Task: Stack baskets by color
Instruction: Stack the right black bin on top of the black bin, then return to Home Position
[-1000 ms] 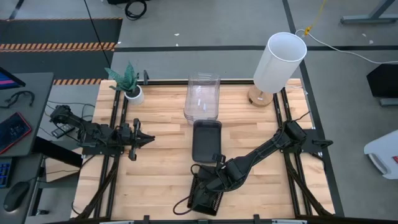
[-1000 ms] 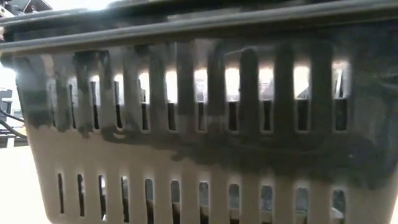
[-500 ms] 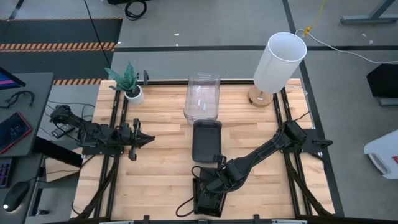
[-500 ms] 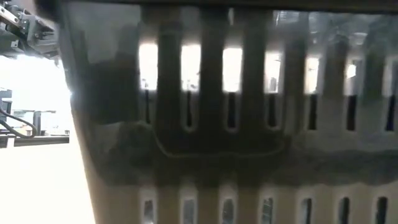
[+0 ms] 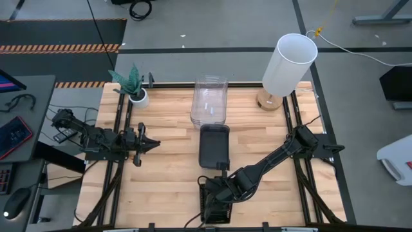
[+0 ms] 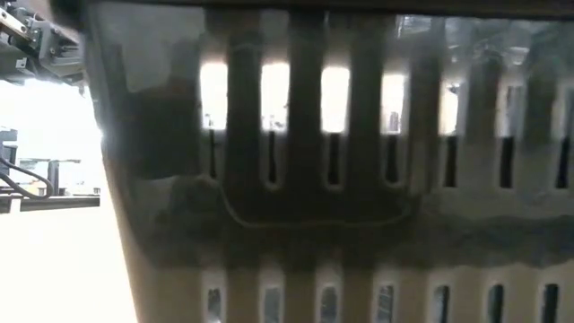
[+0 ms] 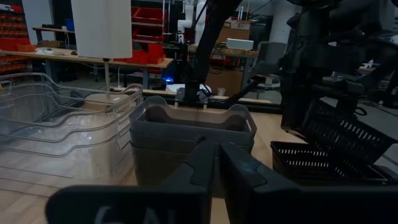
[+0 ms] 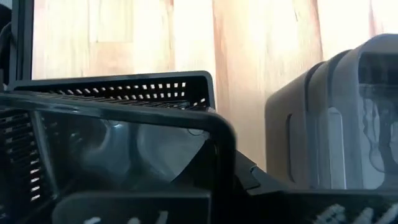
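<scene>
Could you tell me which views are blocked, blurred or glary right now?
Low view: a black mesh basket fills the frame, out of focus, with bright backlight through its slots. Right wrist view: the right pincer and that basket crowd the lens. Left wrist view: the left pincer is soft, the clear baskets catch reflections. High view: evenly lit.

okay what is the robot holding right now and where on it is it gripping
The right gripper is shut on a black mesh tray, at its rim, holding it tilted over another mesh tray. The left gripper holds nothing.
</scene>
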